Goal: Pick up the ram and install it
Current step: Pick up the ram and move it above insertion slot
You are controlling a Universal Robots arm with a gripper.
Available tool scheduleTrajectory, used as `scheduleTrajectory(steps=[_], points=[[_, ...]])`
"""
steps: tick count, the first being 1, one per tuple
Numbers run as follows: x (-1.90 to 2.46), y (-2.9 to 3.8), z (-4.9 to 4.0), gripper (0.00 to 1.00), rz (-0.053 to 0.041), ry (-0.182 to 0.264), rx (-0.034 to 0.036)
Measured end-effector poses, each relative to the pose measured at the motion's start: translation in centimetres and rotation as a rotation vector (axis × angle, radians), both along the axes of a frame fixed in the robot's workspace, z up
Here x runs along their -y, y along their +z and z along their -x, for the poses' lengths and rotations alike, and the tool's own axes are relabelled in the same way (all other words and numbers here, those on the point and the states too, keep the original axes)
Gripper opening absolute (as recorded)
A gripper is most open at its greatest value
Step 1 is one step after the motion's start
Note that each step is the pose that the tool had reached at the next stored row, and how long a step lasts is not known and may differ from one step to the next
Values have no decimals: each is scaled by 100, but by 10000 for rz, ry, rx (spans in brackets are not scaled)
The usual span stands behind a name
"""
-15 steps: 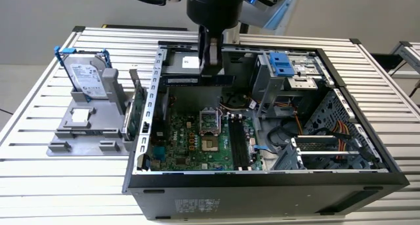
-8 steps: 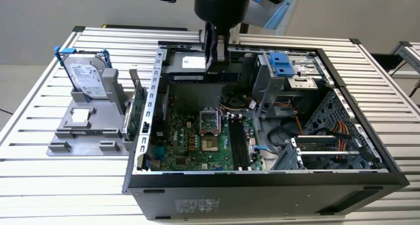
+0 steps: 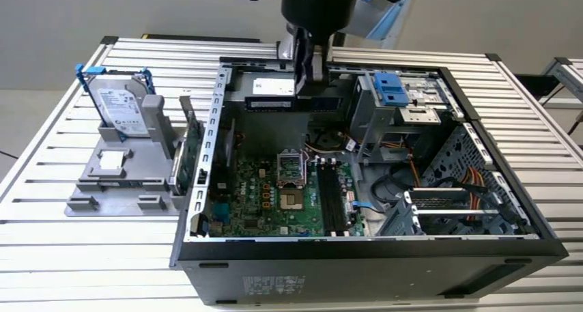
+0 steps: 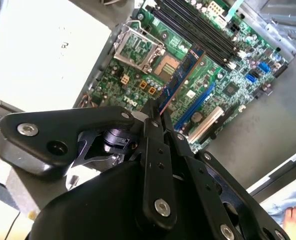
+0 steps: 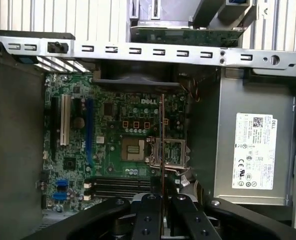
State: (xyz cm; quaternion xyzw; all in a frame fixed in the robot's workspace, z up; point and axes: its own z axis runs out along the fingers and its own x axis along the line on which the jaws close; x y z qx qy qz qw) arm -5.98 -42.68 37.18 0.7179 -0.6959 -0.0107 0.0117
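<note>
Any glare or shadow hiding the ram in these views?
Second wrist view: the power supply glares white, but the ram in the gripper is well lit. First wrist view: the case wall lies in shadow. Exterior view: even light on the table.

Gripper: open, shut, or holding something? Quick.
The gripper is shut on the ram, held edge-on between its fingers.
</note>
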Motion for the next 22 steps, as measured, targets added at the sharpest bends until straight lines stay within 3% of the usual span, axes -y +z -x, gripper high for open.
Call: scheduleTrajectory(steps=[13, 22], points=[[-106, 0, -240, 0, 0, -67, -1], [-129, 1, -446, 0, 1, -167, -1]])
